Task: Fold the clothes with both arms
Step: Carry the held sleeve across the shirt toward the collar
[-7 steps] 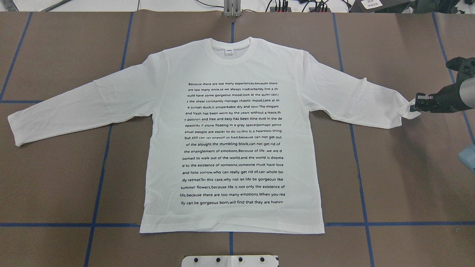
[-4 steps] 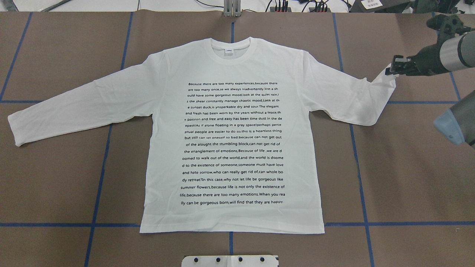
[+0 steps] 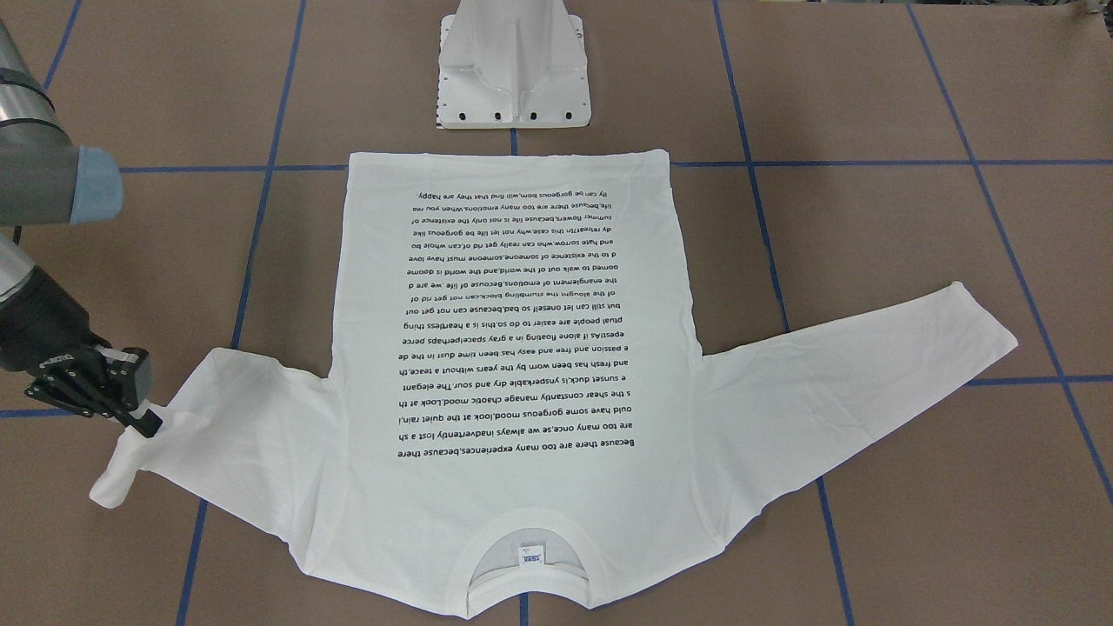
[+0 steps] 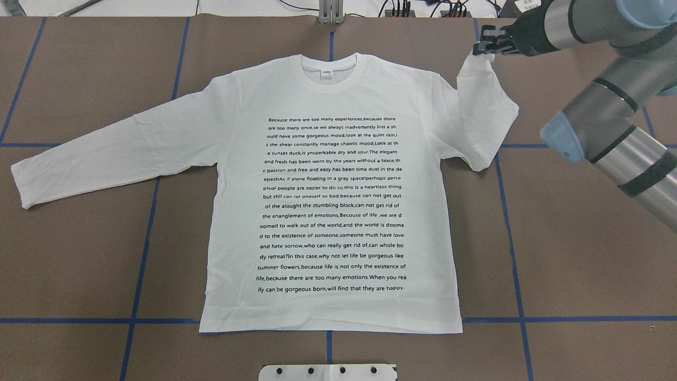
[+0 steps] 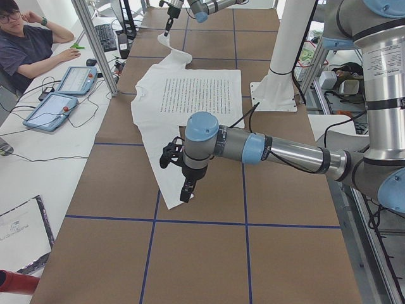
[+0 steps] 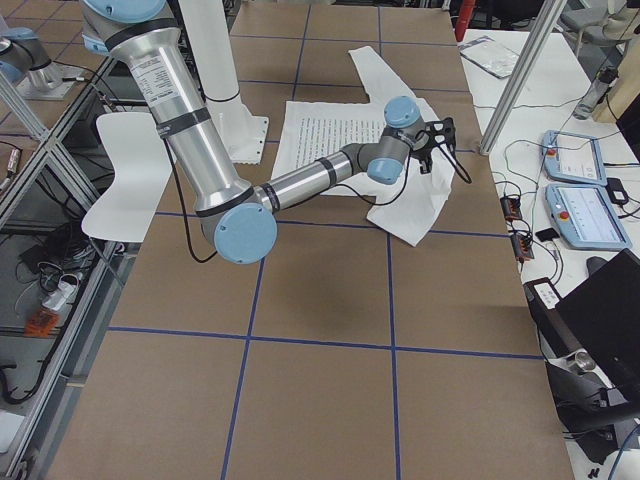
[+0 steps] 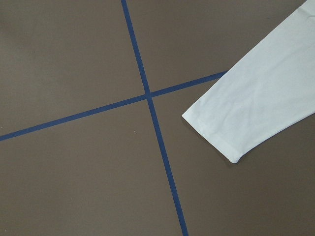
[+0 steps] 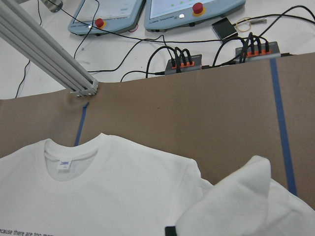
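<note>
Front-facing view: the right gripper is pinching the end of the T-shirt's right sleeve, its jaws closed on a thin fold, and is holding it raised well out to the side of the collar, the loose end drooping below the fingers.

Overhead view: the right gripper is hanging level with the collar and off to one side, and the right sleeve is bending up from the shoulder. The T-shirt is lying flat, print up, on the table, with the left sleeve stretching away from the collar.

Left side view: the left gripper is hovering far from the collar, above the left sleeve's end; I cannot tell how far open it is.

Left wrist view: that sleeve end is lying ungrasped beside a tape cross.

Right wrist view: the held sleeve is billowing beside the collar.

Risk, as I judge it: so slight a pinch could slip, or the pull could drag the shoulder and wrinkle the body, spoiling the fold.
</note>
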`<state>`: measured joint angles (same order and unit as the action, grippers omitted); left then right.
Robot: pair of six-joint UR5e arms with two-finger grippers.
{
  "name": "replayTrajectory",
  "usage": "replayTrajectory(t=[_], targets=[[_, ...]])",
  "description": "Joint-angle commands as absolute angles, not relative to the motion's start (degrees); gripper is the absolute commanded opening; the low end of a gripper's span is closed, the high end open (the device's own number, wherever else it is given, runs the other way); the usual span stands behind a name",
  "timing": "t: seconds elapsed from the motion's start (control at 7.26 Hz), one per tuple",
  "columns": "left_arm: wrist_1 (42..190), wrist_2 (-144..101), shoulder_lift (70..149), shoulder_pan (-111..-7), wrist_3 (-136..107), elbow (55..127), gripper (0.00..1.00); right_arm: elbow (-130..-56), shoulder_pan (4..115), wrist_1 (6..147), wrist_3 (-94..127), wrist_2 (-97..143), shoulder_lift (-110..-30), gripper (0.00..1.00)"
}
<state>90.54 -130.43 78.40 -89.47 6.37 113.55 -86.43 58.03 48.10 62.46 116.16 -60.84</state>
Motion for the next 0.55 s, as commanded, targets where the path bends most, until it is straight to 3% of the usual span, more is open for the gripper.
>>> replayTrajectory(t=[0.0, 0.41], targets=[[90.53, -130.34, 78.4, -89.47, 6.33, 113.55, 1.0, -86.31, 53.81, 53.5, 62.75, 110.16, -53.55, 0.0], [90.44, -130.25, 78.14, -89.47, 6.42, 113.21, 1.0, -86.22, 43.63, 54.05, 62.75, 97.96, -47.56, 0.0]])
